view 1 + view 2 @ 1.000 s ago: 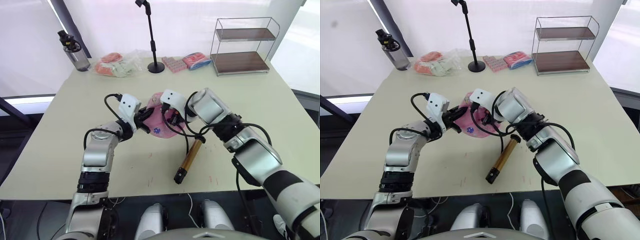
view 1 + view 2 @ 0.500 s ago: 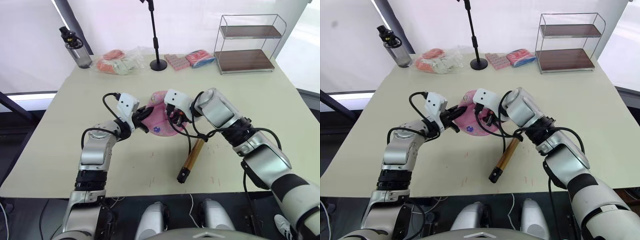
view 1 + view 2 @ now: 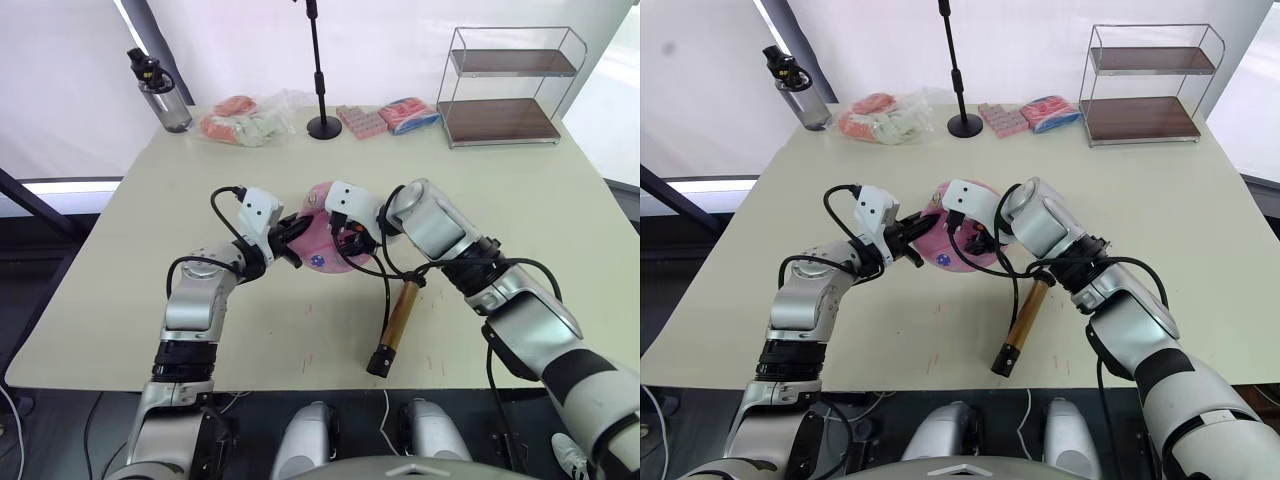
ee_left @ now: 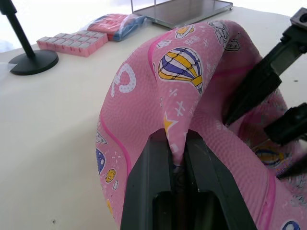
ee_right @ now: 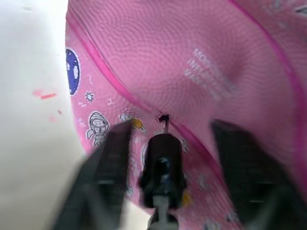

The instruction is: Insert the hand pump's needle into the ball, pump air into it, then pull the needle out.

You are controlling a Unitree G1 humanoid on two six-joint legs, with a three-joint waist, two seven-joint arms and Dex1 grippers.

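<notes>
Pink deflated ball (image 3: 327, 240) sits mid-table, and the left gripper (image 4: 177, 158) has its two black fingers pinched tight on a fold of it from the left side. On the ball's right, the right gripper (image 5: 165, 139) has its fingers spread wide around the needle (image 5: 164, 123), tip right at the valve hole. Further right and nearer, the hand pump (image 3: 397, 320) lies flat on the table (image 3: 120, 250), hose looping up to the ball.

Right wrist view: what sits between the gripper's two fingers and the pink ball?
In the right wrist view, the needle on its black fitting sits between the right gripper's fingers, its tip at a small dark spot on the ball.
</notes>
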